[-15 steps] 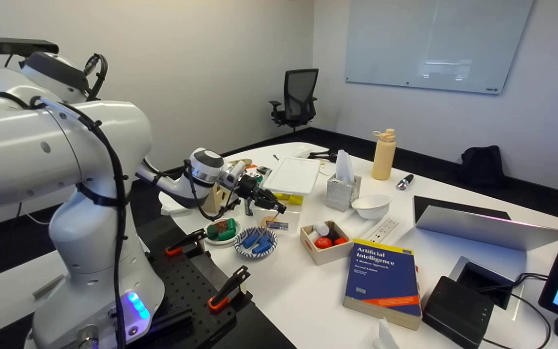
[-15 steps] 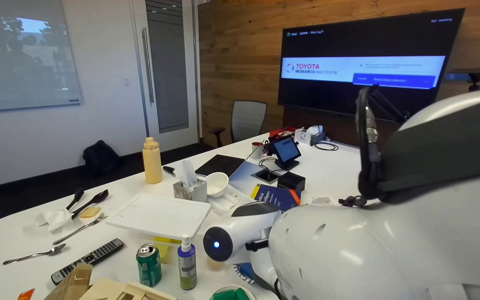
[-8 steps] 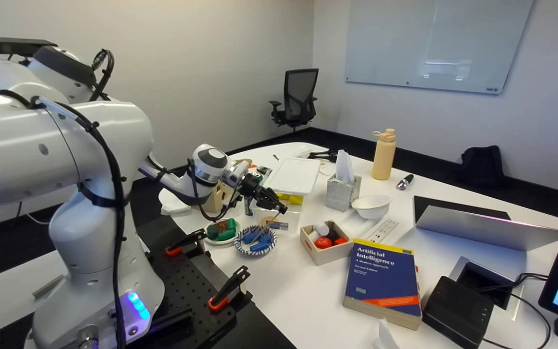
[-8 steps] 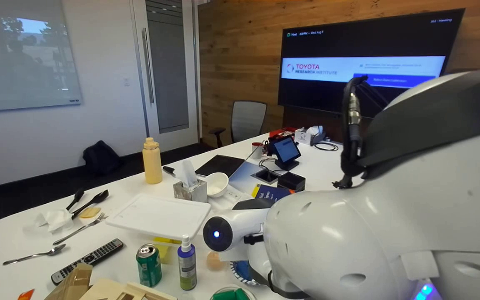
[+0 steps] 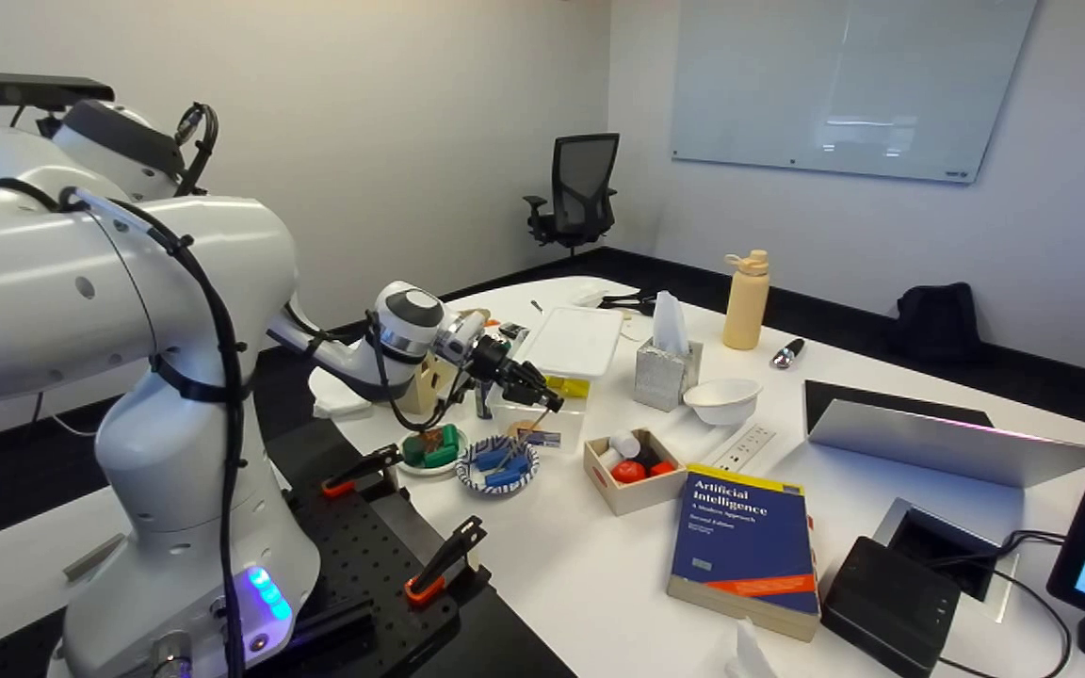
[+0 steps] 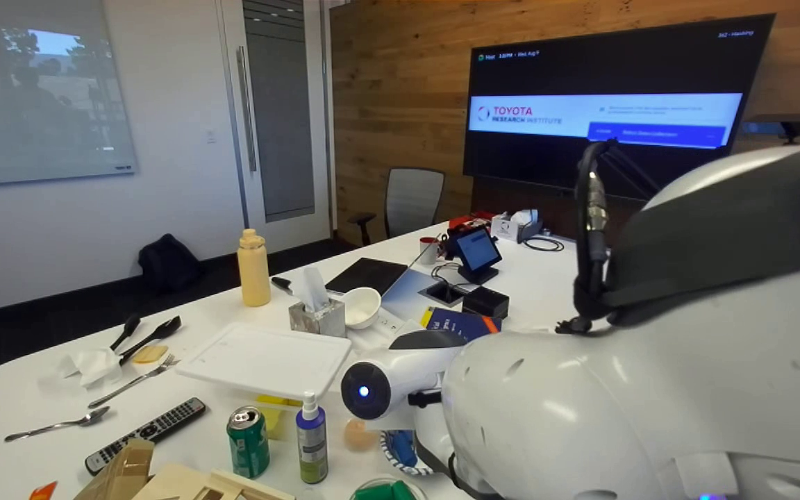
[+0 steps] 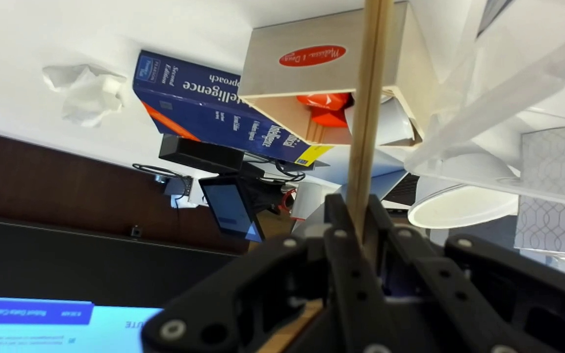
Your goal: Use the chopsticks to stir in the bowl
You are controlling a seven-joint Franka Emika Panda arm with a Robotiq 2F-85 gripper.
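Observation:
The bowl (image 5: 497,490) is small and round, with a blue and white patterned outside, and holds several blue pieces (image 5: 503,477). In an exterior view the bowl (image 6: 392,460) is partly hidden by the arm. My gripper (image 5: 555,404) is above and to the right of the bowl. It also shows in the wrist view (image 7: 357,213), shut on a pair of wooden chopsticks (image 7: 372,83) held side by side. The chopsticks (image 5: 530,433) slant down from the fingers into the bowl among the blue pieces. Their tips and the bowl are out of the wrist view.
A plate with green pieces (image 5: 439,452) stands beside the bowl. A wooden box (image 5: 623,494) with red and white things is to its right. A clear container with a white lid (image 5: 569,341) stands behind. A spray bottle (image 6: 312,444) and a can (image 6: 248,444) stand nearby.
My gripper has moved slightly right in an exterior view, with the chopsticks still held. The bowl has shifted a little, and the blue pieces in it have moved slightly.

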